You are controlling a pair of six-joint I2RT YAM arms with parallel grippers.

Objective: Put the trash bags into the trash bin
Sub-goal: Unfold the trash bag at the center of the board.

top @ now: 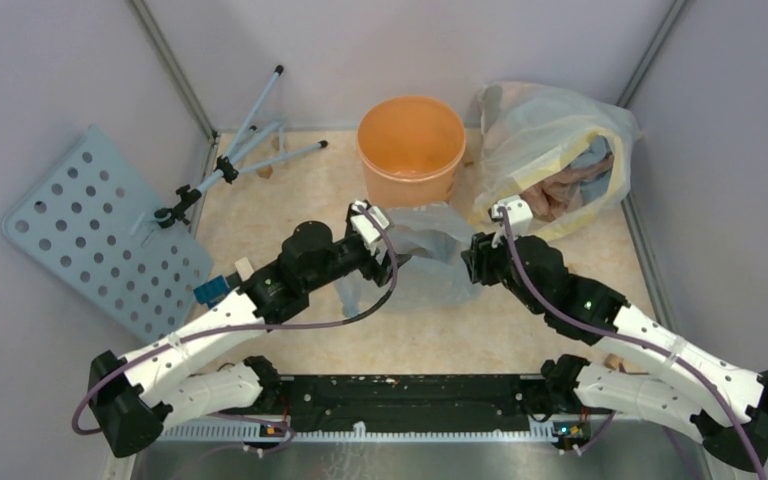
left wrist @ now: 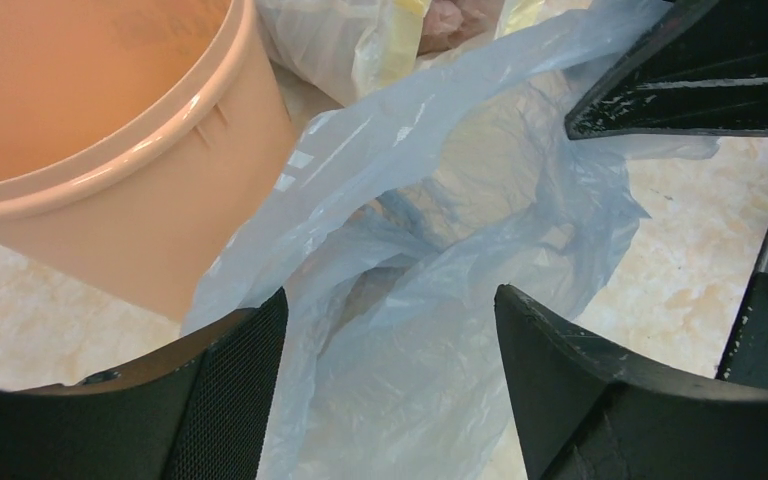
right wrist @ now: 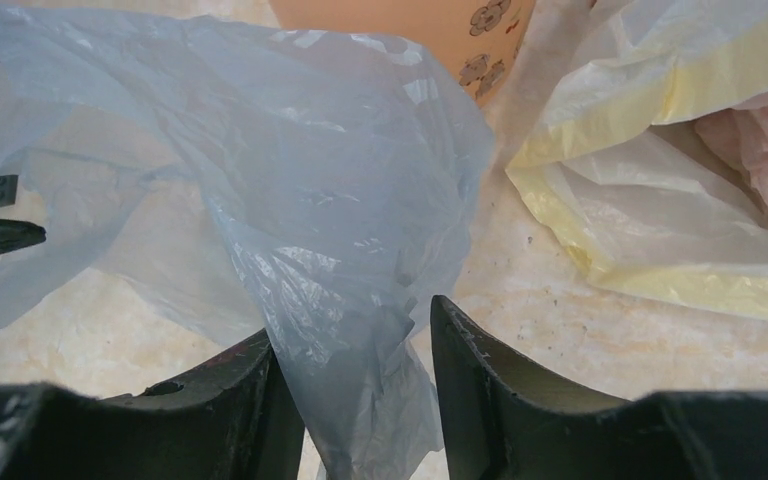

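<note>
Above the table, top view: the grey-blue trash bag [top: 430, 245] hangs spread between the two grippers in front of the orange trash bin [top: 411, 145], not inside.

Left wrist: left gripper [left wrist: 390, 295] stands wide, film loose between its jaws.

Right wrist: right gripper [right wrist: 350, 320] is parted, film draped through, unpinched.

Judgement: grasp stage. The next move needs a firm pinch, then a lift over the rim.

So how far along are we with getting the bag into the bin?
Nothing is done yet: the trash bin looks empty. In hand: the trash bag hangs just in front of it, loose between the open jaws of the left gripper and right gripper. To do: grip it, lift, drop it in.
</note>
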